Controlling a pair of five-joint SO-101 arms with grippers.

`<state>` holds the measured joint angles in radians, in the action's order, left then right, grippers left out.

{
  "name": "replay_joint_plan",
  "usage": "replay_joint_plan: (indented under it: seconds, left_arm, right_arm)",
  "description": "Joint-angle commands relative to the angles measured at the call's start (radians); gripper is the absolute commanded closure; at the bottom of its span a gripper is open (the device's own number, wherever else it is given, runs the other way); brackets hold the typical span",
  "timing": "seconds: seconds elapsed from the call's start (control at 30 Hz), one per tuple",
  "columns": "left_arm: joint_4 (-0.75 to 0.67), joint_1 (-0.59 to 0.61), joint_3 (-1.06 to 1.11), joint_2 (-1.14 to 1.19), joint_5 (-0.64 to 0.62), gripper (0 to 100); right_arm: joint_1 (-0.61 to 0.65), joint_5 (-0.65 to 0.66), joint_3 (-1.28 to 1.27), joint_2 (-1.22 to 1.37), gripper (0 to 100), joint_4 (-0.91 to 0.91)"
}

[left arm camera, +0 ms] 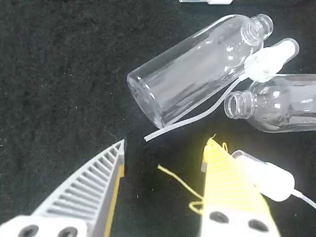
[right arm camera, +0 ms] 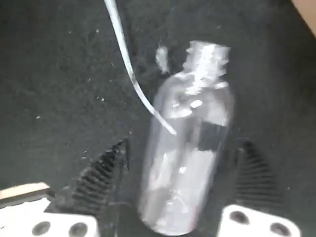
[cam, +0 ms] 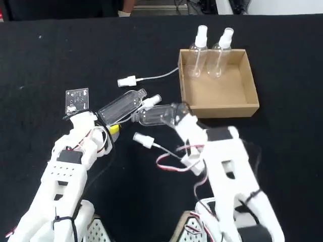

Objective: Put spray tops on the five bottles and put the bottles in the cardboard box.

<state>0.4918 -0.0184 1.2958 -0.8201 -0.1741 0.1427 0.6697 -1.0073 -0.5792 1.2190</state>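
One black table [cam: 50, 50], left gripper [left arm camera: 165, 143] apart above it, right gripper [right arm camera: 183, 144] apart around a lying bottle [right arm camera: 192, 98].

Clear bottles [cam: 121, 105], white spray tops [cam: 127, 80], brown box [cam: 222, 109].

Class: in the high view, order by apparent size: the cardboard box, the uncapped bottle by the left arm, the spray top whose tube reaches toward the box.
1. cardboard box
2. uncapped bottle
3. spray top: slimmest by far, though its tube stretches about as long as the bottle.
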Motion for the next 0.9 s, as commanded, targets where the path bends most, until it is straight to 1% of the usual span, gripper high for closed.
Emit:
replay_joint_plan:
  seconds: [0.0,0.07,0.23,0.37,0.53,0.7,0.77,0.83,0.87]
  left_arm:
    - [-0.012,0.010,-0.005,-0.021,-0.003,76]
    - [-0.012,0.010,-0.005,-0.021,-0.003,76]
    - [-0.012,0.010,-0.005,-0.021,-0.003,76]
    - [-0.012,0.010,-0.005,-0.021,-0.003,76]
    - [-0.012,0.010,-0.005,-0.021,-0.003,76]
    - [-0.012,0.010,-0.005,-0.021,-0.003,76]
    - [-0.012,0.010,-0.005,-0.021,-0.003,76]
    - [-0.012,0.010,-0.005,-0.021,-0.003,76]
    - [-0.012,0.010,-0.005,-0.021,-0.003,76]
  right_arm:
    - [-0.014,-0.110,0.208,0.099,76.8,0.112]
    - [-0.018,-0.124,0.249,0.147,77.6,0.117]
    - [-0.018,-0.121,0.263,0.271,77.6,0.112]
    - [-0.046,-0.117,0.259,0.335,77.6,0.052]
    - [-0.069,-0.064,0.255,0.374,77.6,0.044]
    - [-0.066,-0.060,0.245,0.389,78.3,0.041]
    - [-0.069,-0.060,0.245,0.389,83.8,0.040]
    - [-0.071,-0.061,0.239,0.383,95.6,0.028]
    - [-0.078,-0.060,0.240,0.381,99.5,0.031]
